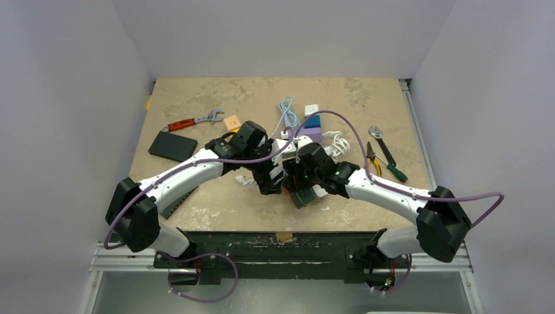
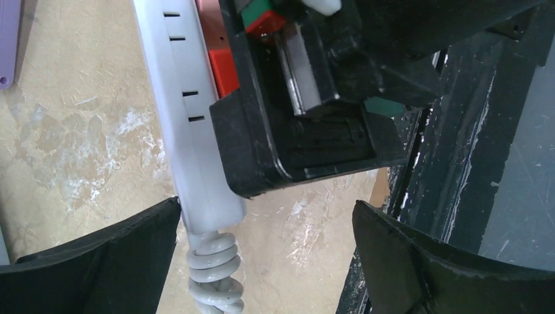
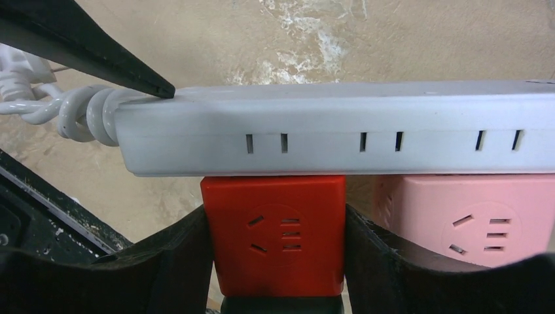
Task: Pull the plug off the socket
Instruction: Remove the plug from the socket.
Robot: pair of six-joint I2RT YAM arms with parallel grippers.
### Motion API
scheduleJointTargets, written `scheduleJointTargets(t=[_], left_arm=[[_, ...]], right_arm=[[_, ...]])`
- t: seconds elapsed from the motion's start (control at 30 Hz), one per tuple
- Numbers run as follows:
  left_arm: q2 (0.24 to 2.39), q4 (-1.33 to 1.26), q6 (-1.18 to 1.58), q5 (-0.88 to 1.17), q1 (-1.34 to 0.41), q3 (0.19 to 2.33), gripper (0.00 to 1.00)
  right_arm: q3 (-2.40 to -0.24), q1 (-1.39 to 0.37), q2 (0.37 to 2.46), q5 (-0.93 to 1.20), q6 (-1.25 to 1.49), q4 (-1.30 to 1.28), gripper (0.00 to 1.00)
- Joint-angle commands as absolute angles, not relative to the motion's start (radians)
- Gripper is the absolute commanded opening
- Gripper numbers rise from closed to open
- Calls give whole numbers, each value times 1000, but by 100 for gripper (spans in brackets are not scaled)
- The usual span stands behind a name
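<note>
Red plug (image 3: 273,255): a cube-shaped body whose socket face points at the right wrist camera. It is seated against the long side of the white power strip (image 3: 340,134). The red plug sits directly between the 2 fingers (image 3: 170,268) of the right tool (image 3: 275,212). Both fingers press flat on its opposite sides, so this tool is clamped on the red plug. The strip lies across the far side of the fingertips, with 3 pairs of slots visible along its face. A pink plug (image 3: 471,222) of the same shape is seated on the strip just beside the red plug, outside the grip.

The left tool (image 2: 265,209) has its fingers (image 2: 98,261) wide apart and clamps nothing. The cord end of the strip lies between them. It is close against the finger at the left of the wrist view and well apart from the other finger. The coiled white cord (image 2: 213,275) leaves the strip at that end, between the fingers. Ahead of the left tool, the black body of the right tool covers most of the red plug.

In the top view, both tools meet over the strip near the middle of the tabletop (image 1: 196,98). Beyond the tools lie a purple block (image 1: 313,133) and a light blue cable (image 1: 286,116). Out past the left tool lie a red-handled wrench (image 1: 193,121) and a flat black case (image 1: 172,145). Out past the right tool lie pliers (image 1: 373,159).
</note>
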State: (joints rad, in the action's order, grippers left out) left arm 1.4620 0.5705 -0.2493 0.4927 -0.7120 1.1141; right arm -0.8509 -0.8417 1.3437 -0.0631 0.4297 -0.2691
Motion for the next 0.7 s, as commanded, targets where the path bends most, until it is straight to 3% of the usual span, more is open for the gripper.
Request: scheduleJointTargets(t=[0.0,0.33,0.5,0.67], left_arm=[[1417,553,-293,568,-713,1093,100],[1430,407,-286,390,-679,1032,98],[1412,403,-248,472,-563,1062,99],[1398,419,-256,535,-580,1068,100]], right_arm=[[-956,-833,1333,-3,428,-105,0],[-930,-827,1290,47,435,-103,0],[-909,-818,1254,60,442,-113,0],[-937,-812,1270,88,458,-112,0]])
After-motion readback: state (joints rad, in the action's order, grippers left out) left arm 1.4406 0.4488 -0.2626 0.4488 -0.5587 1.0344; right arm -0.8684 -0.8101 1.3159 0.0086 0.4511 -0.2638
